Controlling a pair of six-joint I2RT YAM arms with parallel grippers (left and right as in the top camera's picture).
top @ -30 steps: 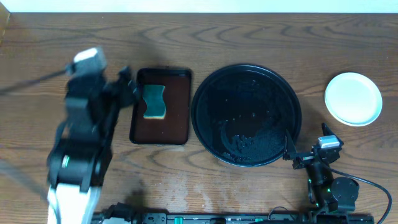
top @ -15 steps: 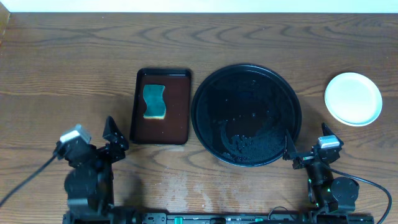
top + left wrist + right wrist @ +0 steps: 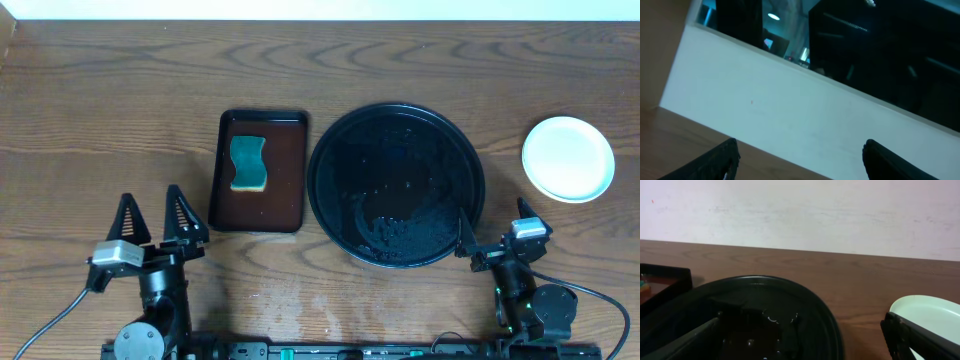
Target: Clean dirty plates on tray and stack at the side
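Over on the left, the left gripper (image 3: pixel 150 200) is raised high at the near edge of the table with its fingers spread wide and nothing between them; its own camera looks up at the wall, so it isn't aimed at any work. Just ahead of it and a touch to its right lies the brown tray (image 3: pixel 285 190), and the blue-green sponge (image 3: pixel 248 163) rests in that tray's far half, apart from the fingers, which looks like the spot where the wiping tool lives when it isn't needed. Moving across, the black tray (image 3: pixel 400 108) holds no plate at all, only a wet sheen and beads of liquid on its floor, and that reads to me as the wiping being over. The right gripper (image 3: pixel 492 222) is also wide apart and empty, its left finger just beside the black tray's near rim. Ahead of it and off to its right, well apart, the plates (image 3: pixel 568 158) sit on bare wood. From above they show as one pale disc, so I can't count the stack, but that's the side spot they were meant for.
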